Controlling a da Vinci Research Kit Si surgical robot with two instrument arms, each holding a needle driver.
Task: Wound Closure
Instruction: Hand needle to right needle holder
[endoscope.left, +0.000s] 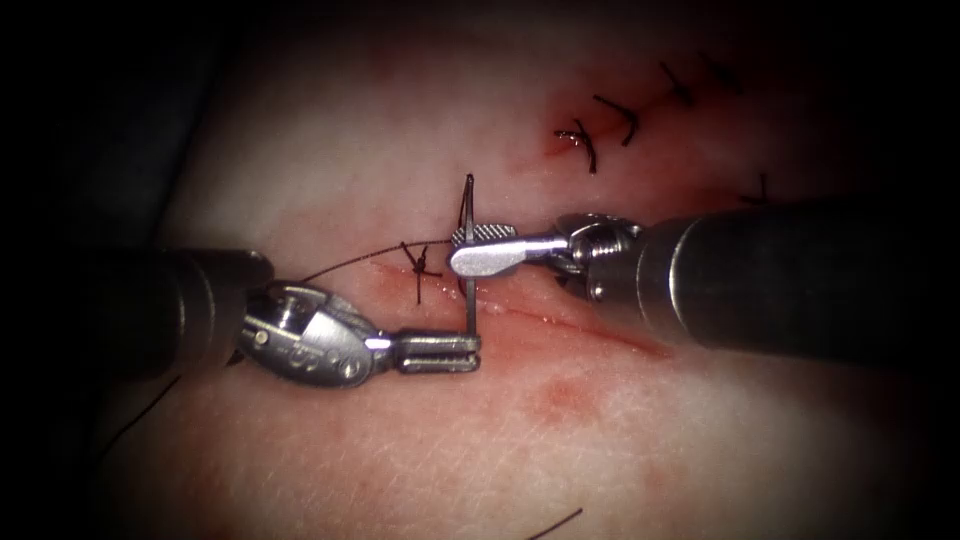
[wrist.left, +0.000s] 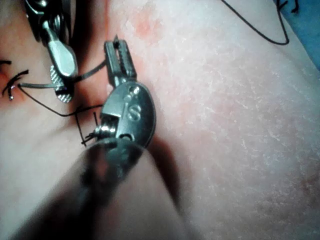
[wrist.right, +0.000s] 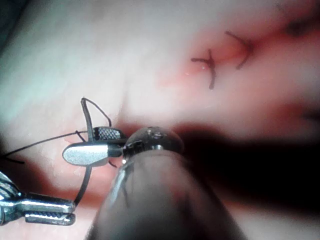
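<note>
While the thin curved steel needle (endoscope.left: 467, 255) stands nearly upright across the long red cut (endoscope.left: 560, 322) in the pale pork-belly tissue (endoscope.left: 330, 130), both tools are on it: the right arm's silver needle driver (endoscope.left: 478, 247) reaches in from the right of the cut, jaws slightly parted around the needle's upper-middle curve, and whether they actually pinch it I cannot tell; the left arm's silver needle driver (endoscope.left: 462, 352) sits just below, jaws pressed together on the needle's lower end. Needle long axis runs across the cut, thread end up and clear of the tissue, not buried as far as visible. Both tools are about equally near, left at the tip, right at mid-curve. Dark thin thread (endoscope.left: 345, 263) runs left from a knotted stitch (endoscope.left: 420, 265) just beside the needle. Finished dark stitches (endoscope.left: 600, 125) lie well apart, up the cut to the right. Open tissue lies above and below the cut; room is tight between the two tools.
</note>
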